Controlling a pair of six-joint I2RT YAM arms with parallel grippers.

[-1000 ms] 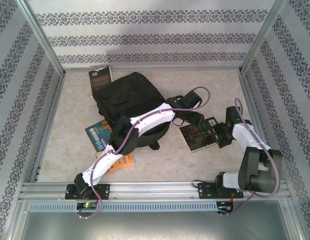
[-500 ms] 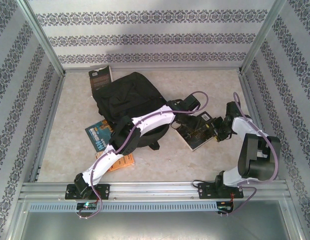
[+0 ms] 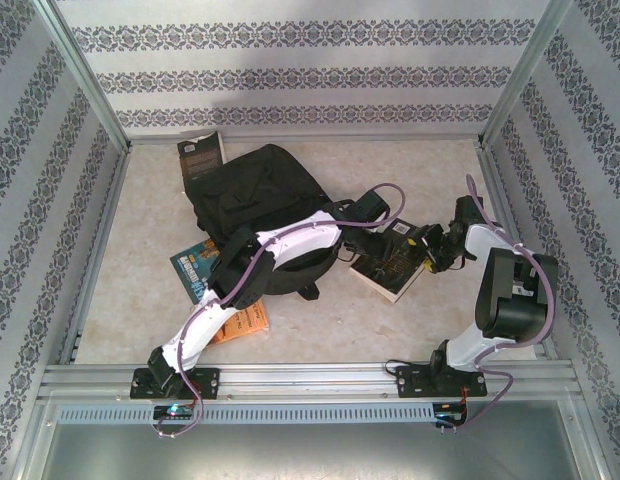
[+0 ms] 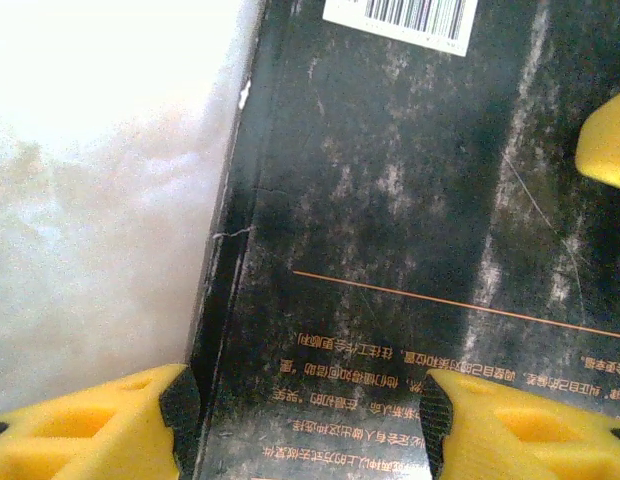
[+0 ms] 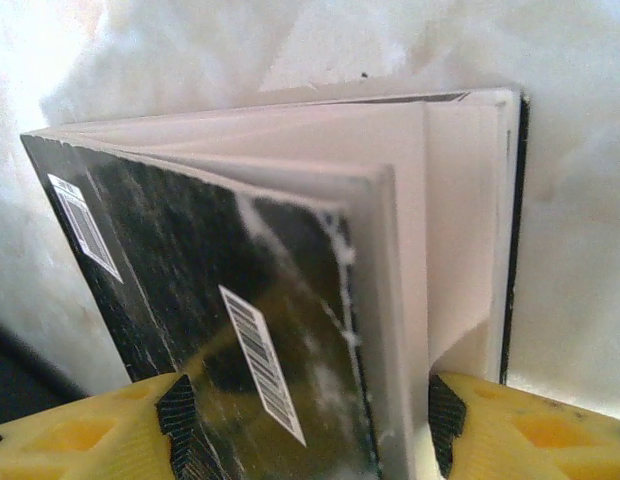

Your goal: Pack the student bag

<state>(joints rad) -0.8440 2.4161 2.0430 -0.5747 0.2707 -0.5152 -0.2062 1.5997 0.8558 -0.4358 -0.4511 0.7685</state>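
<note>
The student bag (image 3: 252, 200), a large black soft backpack, lies at the table's middle back. Just to its right a black book (image 3: 395, 265) rests tilted, its right side raised. My right gripper (image 3: 432, 252) is part open around that raised edge. In the right wrist view the black book (image 5: 290, 260) stands edge-on between the pads of the right gripper (image 5: 310, 420), its pages fanned. My left gripper (image 3: 375, 242) hovers open over the book's left part. In the left wrist view the left gripper (image 4: 305, 410) faces the book's cover (image 4: 390, 200), one pad beside the spine.
A dark book (image 3: 200, 155) leans behind the bag at the back left. A teal book (image 3: 193, 268) and an orange book (image 3: 245, 320) lie by the left arm. A yellow finger (image 4: 605, 150) of the other gripper shows in the left wrist view. Metal rails frame the table.
My right gripper has swung left and tipped the black book's right edge up off the table. The left gripper has shifted slightly left over the book, its jaws a little narrower.
</note>
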